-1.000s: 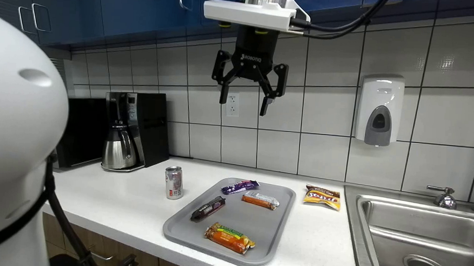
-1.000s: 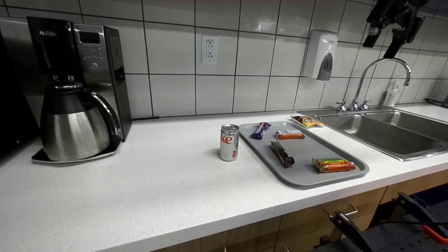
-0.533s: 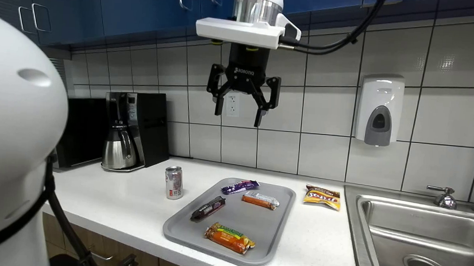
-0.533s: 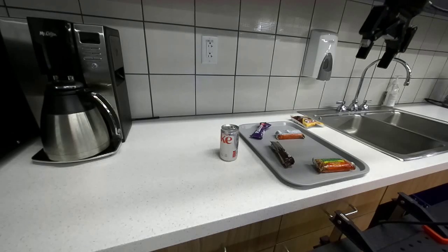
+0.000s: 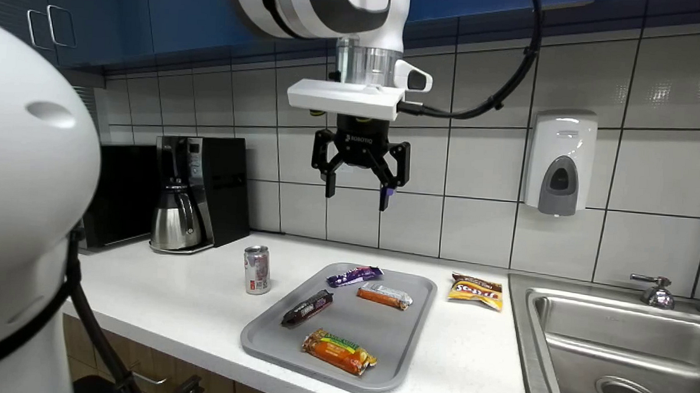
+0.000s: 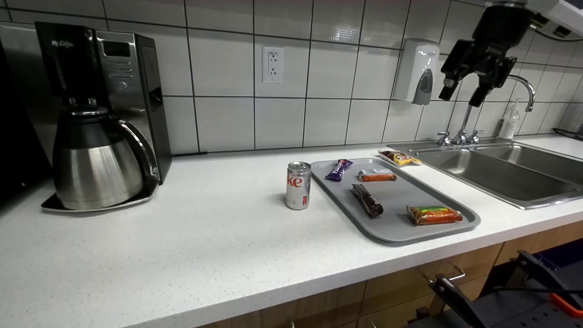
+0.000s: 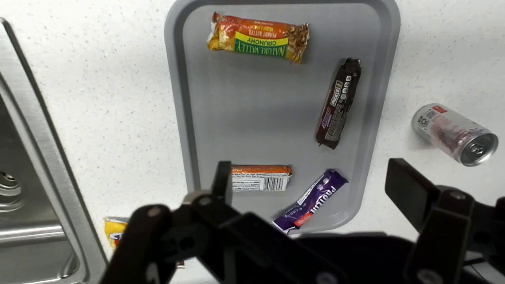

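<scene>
My gripper (image 5: 356,200) is open and empty, pointing down in the air above the back of the grey tray (image 5: 372,372). It also shows in the other view of the scene (image 6: 462,99) and in the wrist view (image 7: 311,173). On the tray lie a purple bar (image 5: 355,276), an orange-and-white bar (image 5: 384,295), a dark brown bar (image 5: 308,308) and an orange-green granola bar (image 5: 339,352). In the wrist view the purple bar (image 7: 311,201) lies between the fingers. One finger hides an end of the orange-and-white bar (image 7: 261,178). The gripper touches nothing.
A silver can (image 6: 299,186) stands upright beside the tray. A yellow-brown candy bag (image 5: 476,290) lies between tray and sink (image 5: 518,345). A coffee maker (image 6: 127,82) with a steel carafe (image 6: 98,173) stands near the wall. A soap dispenser (image 5: 561,161) hangs on the tiles.
My gripper has moved down, lower over the counter, and stays open. In an exterior view it has also shifted left, now overlapping the faucet. The tray, bars, can and bag have not moved.
</scene>
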Controlling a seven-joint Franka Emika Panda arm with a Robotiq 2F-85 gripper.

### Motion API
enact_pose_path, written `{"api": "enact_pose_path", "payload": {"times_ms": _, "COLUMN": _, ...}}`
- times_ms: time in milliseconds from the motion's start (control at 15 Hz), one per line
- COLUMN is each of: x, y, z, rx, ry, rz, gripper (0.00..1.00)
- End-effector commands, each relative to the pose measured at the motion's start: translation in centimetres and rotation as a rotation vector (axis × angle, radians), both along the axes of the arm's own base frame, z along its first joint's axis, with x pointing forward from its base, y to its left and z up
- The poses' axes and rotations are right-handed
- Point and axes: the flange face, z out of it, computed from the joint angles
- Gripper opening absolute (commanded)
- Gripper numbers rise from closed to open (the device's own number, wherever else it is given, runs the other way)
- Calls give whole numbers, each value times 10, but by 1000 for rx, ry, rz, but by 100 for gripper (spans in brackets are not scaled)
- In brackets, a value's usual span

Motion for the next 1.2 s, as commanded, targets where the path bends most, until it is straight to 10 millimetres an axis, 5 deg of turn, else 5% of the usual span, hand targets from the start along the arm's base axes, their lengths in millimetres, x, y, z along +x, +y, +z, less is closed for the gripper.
{"api": "enact_pose_path", "payload": {"times_ms": 0, "x": 17, "y": 12, "z": -19, "rx": -58, "ry": -31, "rz": -48, "gripper": 100}}
{"api": "enact_pose_path", "payload": {"times_ms": 733, "x": 80, "y": 53, "z": -80, "rx": -117, "ry": -95, "rz": -228, "gripper": 100}}
{"api": "enact_pose_path", "payload": {"times_ms": 1133, "x": 112, "y": 70, "z": -97, "rx": -107, "ry": -55, "rz": -337, "gripper": 100}}
